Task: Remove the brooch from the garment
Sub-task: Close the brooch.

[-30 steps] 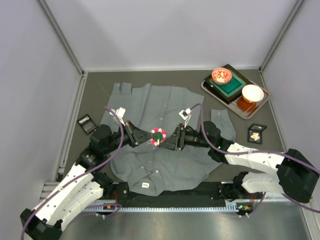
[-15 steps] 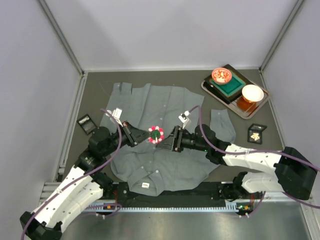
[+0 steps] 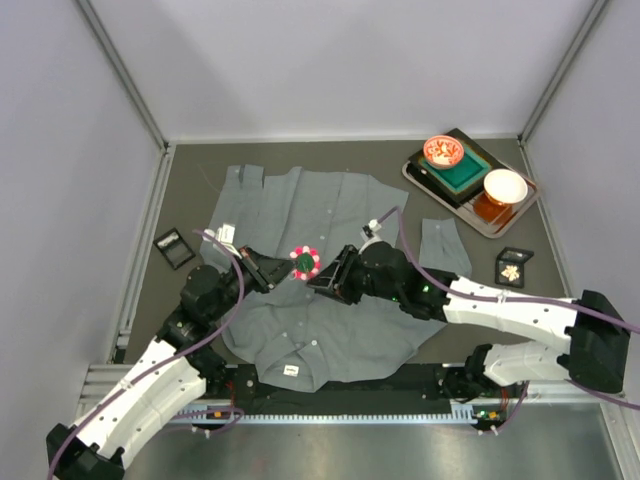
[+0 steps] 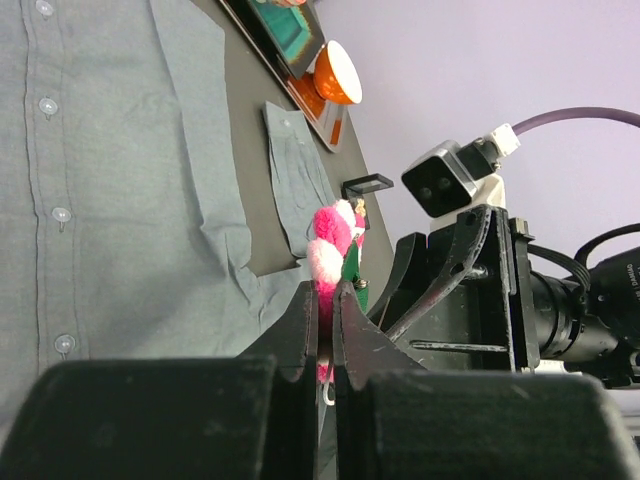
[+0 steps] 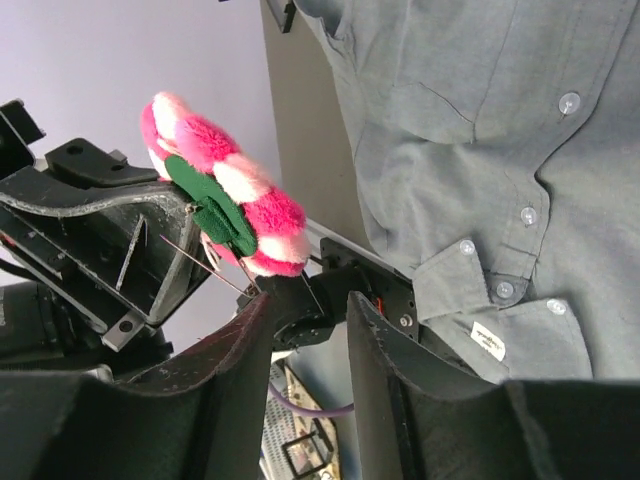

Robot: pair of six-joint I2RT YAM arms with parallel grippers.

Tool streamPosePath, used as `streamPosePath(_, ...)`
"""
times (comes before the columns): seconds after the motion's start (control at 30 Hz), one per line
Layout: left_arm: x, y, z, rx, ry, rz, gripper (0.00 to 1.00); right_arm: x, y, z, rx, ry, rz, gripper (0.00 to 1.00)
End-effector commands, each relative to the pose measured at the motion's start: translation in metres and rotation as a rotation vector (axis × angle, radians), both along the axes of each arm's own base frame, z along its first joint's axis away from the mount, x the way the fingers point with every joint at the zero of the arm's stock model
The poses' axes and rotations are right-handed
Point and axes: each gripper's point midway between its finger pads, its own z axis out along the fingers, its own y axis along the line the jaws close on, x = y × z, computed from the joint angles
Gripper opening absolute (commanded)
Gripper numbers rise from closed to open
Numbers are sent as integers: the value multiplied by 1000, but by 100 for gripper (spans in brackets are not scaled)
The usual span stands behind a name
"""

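The brooch [image 3: 304, 262], a fluffy pink-and-white ring with a green middle, is held in the air over the garment [image 3: 330, 205], the grey button-up shirt spread on the table. My left gripper [image 3: 286, 268] is shut on the brooch's edge [image 4: 330, 245], its fingertips [image 4: 326, 295] pinching the pink fluff. From the right, my right gripper [image 3: 322, 276] sits close beside the brooch [image 5: 225, 195]. Its jaws [image 5: 308, 305] stand apart just below the brooch, near the thin pin wire, and hold nothing. No cloth hangs from the brooch, and the shirt [image 5: 500, 130] lies flat.
A tray [image 3: 418, 176] at the back right carries a red patterned bowl [image 3: 443, 151], a green box [image 3: 462, 170] and a white bowl [image 3: 505, 186]. Small black boxes lie at the left [image 3: 173, 248] and right [image 3: 513, 268]. A grey cloth piece [image 3: 440, 245] lies right of the shirt.
The left gripper has carried the brooch a little down and to the back left. The right gripper followed it leftward, and its jaws have narrowed.
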Motion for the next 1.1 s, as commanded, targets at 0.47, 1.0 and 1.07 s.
streamPosePath(0.47, -4, -8, 10, -30, -98, -57, 0, 13, 4, 13, 12, 87, -127, 36)
streamPosePath(1.0, -10, -11, -7, 8, -96, -99, 0, 30, 2, 34, 98, 134, -173, 36)
streamPosePath(1.07, -11, -11, -8, 11, -95, -104, 0, 32, 2, 35, 111, 148, -175, 36)
